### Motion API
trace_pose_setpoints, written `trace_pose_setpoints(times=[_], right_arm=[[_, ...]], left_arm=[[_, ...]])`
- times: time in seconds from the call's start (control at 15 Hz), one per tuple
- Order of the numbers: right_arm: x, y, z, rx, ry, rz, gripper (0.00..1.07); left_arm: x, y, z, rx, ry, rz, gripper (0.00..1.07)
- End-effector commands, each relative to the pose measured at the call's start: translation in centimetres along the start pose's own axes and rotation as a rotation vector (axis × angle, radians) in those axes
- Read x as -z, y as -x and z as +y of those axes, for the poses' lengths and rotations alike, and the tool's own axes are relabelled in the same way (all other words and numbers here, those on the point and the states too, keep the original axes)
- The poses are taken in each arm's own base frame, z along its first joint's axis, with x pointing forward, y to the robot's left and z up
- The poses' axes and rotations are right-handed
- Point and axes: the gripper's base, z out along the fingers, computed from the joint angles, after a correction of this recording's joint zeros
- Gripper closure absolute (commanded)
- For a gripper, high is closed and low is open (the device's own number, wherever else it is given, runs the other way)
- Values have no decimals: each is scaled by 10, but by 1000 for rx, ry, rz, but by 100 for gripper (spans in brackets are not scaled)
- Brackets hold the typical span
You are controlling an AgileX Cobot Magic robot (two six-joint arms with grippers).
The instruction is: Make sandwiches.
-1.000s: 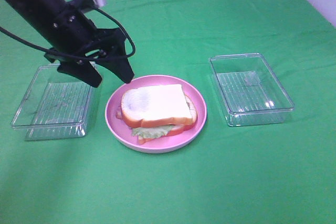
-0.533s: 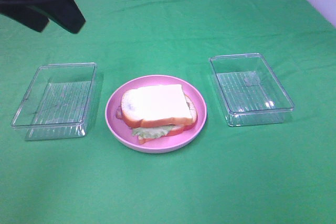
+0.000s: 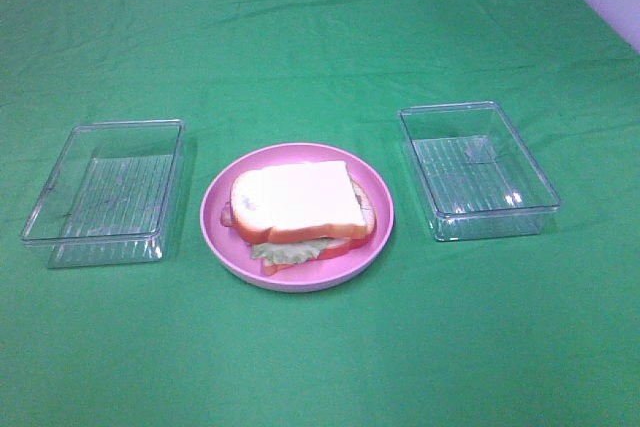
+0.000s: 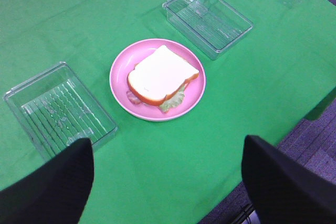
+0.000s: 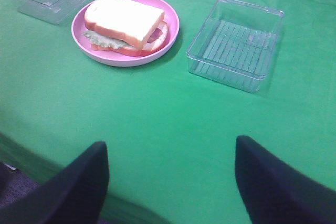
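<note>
The sandwich [image 3: 298, 202] lies on the round pink plate [image 3: 381, 209] at the middle of the green cloth. Its white top slice covers pale green lettuce [image 3: 288, 251] and a reddish layer at the near edge. Neither arm appears in the exterior view. In the left wrist view, my left gripper [image 4: 168, 142] is open and far back from the sandwich [image 4: 163, 74], over the table's edge. The right wrist view likewise shows my right gripper [image 5: 170, 142] open with nothing between its fingers, well short of the sandwich [image 5: 123, 17].
A clear plastic tray [image 3: 105, 192] stands left of the plate and another clear tray [image 3: 480, 167] right of it, both holding nothing. The green cloth's edge drops to a dark floor [image 4: 315, 140] near the left gripper.
The left arm, a second ago just above the plate's far left rim, has lifted away up and left and left the exterior view. The sandwich and trays have not moved.
</note>
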Motion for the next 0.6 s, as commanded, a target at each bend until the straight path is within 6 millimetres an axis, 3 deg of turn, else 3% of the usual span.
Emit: trace_pose_setpoints(times=[0.07,0.13,0.2,0.47,0.53,0.6], right_arm=[[1,0,0,14,-6,-22,42],[1,0,0,14,-6,-22,42],[1,0,0,14,-6,-22,42],[1,0,0,14,-6,-22,42],[1,0,0,14,-6,-22,42],[1,0,0,14,-6,-22,42]], left_arm=[[15,-54,-10,-16,-8,42,32],[15,-54,-10,-16,-8,42,32],[17,-88,-14,-31,-4,23,32],[4,-166,-15,-38,23,-30,32],[-6,-179,-9,-44,65,-44,32],[-6,-179,-9,-44,65,-44,32]])
